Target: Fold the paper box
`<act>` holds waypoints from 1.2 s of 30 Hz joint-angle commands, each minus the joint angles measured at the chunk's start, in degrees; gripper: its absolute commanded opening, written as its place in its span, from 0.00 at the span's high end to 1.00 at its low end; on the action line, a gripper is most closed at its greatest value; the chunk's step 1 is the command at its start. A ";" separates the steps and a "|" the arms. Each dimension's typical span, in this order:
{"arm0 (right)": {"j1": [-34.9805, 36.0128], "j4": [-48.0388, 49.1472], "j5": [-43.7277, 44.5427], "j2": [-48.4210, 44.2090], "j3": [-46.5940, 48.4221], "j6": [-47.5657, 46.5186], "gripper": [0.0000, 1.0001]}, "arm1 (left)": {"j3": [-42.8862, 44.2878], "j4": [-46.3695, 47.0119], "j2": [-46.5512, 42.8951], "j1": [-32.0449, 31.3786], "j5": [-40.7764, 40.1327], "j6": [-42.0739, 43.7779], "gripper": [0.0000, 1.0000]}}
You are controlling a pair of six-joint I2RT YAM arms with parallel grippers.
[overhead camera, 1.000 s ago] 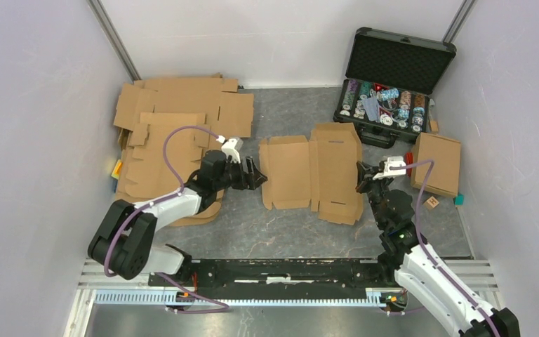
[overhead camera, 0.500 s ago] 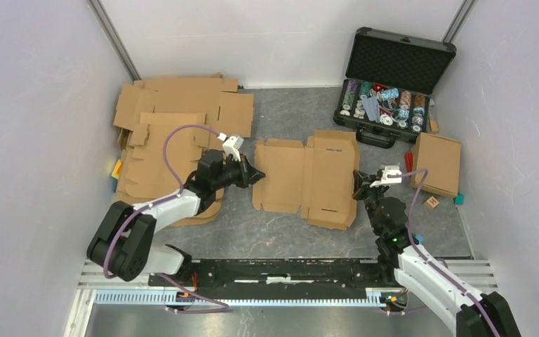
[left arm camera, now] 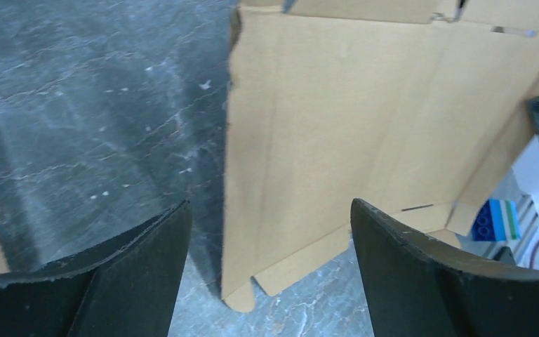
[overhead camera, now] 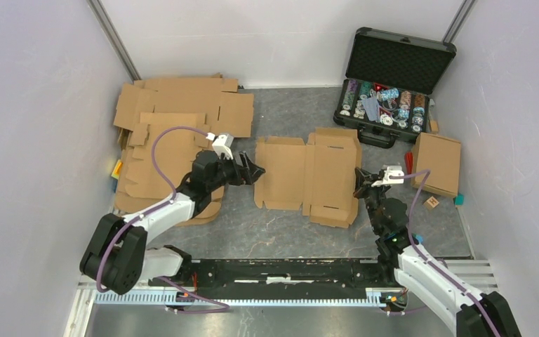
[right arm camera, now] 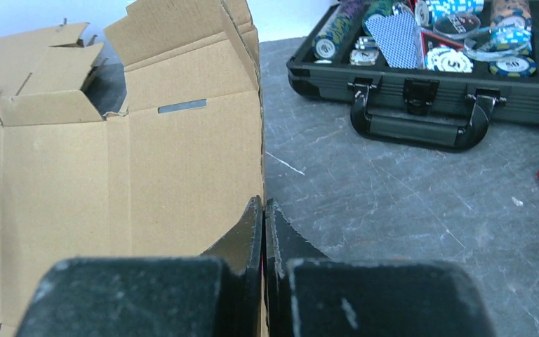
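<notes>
The paper box lies unfolded as flat brown cardboard in the middle of the grey table, its right panel slightly raised. My left gripper is open at the box's left edge. In the left wrist view the box's left flap stands just ahead of the gripper, between the two black fingers and touching neither. My right gripper is shut on the box's right edge. The right wrist view shows that gripper pressed together where the cardboard edge runs in.
A pile of flat cardboard blanks lies at the back left. An open black case of poker chips stands at the back right. A closed cardboard box, a small wooden cube and a teal block sit by the right wall.
The right gripper has come down a little, still on the box's right edge. The left gripper closed at the left flap, then opened again and drew back a little.
</notes>
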 commanded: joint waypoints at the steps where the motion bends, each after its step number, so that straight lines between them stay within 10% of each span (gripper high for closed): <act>1: -0.06 4.22 -2.83 -1.01 -0.88 -2.24 1.00 | 1.82 -3.69 3.00 0.85 -2.68 0.32 0.10; 4: -0.04 4.55 -4.12 -0.57 -0.88 -2.27 1.00 | 5.43 -7.13 8.45 1.03 -1.39 1.07 0.13; 10: -0.06 4.63 -4.76 0.54 -0.89 -1.98 1.00 | 7.20 1.15 16.16 1.30 14.18 -1.68 0.50; 15: -0.05 4.00 -4.80 2.45 -0.44 -2.04 1.00 | 3.86 7.12 11.20 1.39 16.15 -2.50 0.82; 19: -0.08 4.70 -3.97 3.97 -1.02 -1.76 0.99 | 1.50 9.53 5.57 1.36 16.03 -2.91 0.87; 28: -0.04 6.34 -7.93 8.29 -0.94 -1.86 0.37 | -1.24 14.44 1.37 1.32 17.31 -5.07 0.92; 36: -0.04 0.52 -8.57 14.53 2.44 0.52 0.13 | -1.72 13.25 0.11 1.36 15.04 -4.12 0.98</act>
